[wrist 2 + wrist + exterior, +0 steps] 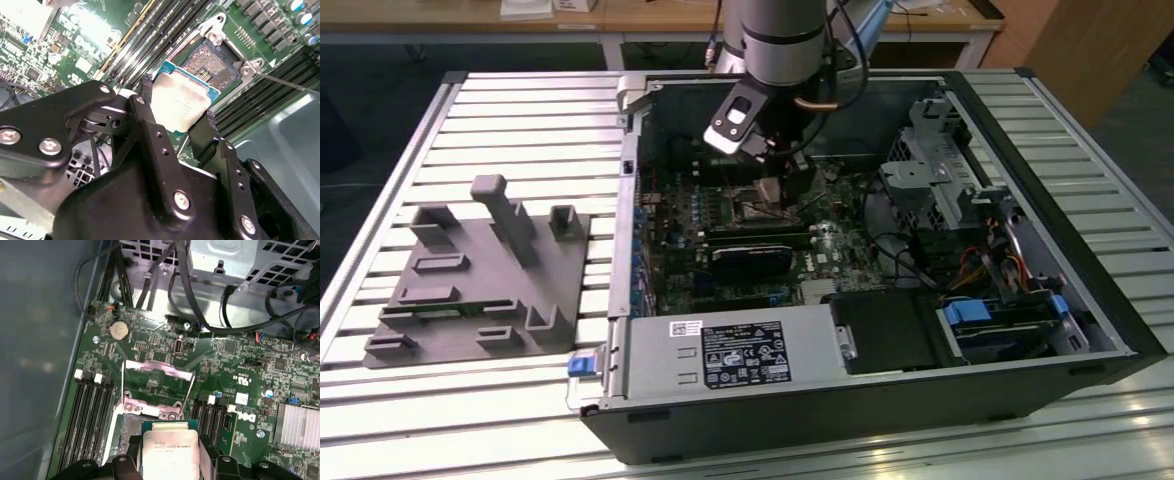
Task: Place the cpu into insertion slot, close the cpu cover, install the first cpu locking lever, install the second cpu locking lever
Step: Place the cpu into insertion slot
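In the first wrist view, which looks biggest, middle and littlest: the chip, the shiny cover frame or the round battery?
1. The shiny cover frame and the chip: they look about alike, and the chip sits nearer the camera, so no ranking.
2. The round battery: clearly smallest.

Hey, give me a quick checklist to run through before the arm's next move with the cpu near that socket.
1. cpu held between the jaws by two opposite edges: ok.
2. insertion slot bare, nothing lying in it: ok.
3. cpu cover tipped up, off the slot: ok.
4. cpu seated in the slot: not ok; it is not yet in, and the slot's contacts show beside it.
5. cpu's orientation matching the slot: cannot tell.
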{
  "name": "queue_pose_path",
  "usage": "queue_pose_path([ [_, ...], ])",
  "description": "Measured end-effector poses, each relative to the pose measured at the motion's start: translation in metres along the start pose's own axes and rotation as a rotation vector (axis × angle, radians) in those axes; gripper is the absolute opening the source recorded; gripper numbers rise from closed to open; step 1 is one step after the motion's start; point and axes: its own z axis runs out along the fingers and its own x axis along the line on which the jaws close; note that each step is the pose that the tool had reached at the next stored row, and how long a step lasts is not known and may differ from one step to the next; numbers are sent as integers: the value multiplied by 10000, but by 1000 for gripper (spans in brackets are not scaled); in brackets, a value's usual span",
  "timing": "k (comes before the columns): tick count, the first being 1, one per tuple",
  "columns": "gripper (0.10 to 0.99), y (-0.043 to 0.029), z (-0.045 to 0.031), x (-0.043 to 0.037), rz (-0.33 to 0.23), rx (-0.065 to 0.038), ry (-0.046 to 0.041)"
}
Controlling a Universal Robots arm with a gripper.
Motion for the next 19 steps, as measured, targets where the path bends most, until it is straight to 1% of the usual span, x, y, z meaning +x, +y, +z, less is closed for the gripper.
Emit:
queue_pose_path([
  [4,541,-16,21,3,54,-282,-57],
  [6,541,-46,38,9,68,-382,-77],
  [7,541,-62,46,11,80,-408,-84],
  [9,541,-84,58,15,125,-417,-92],
  [13,541,-101,75,32,226,-416,-107],
  [19,541,-117,92,102,302,-416,-115],
])
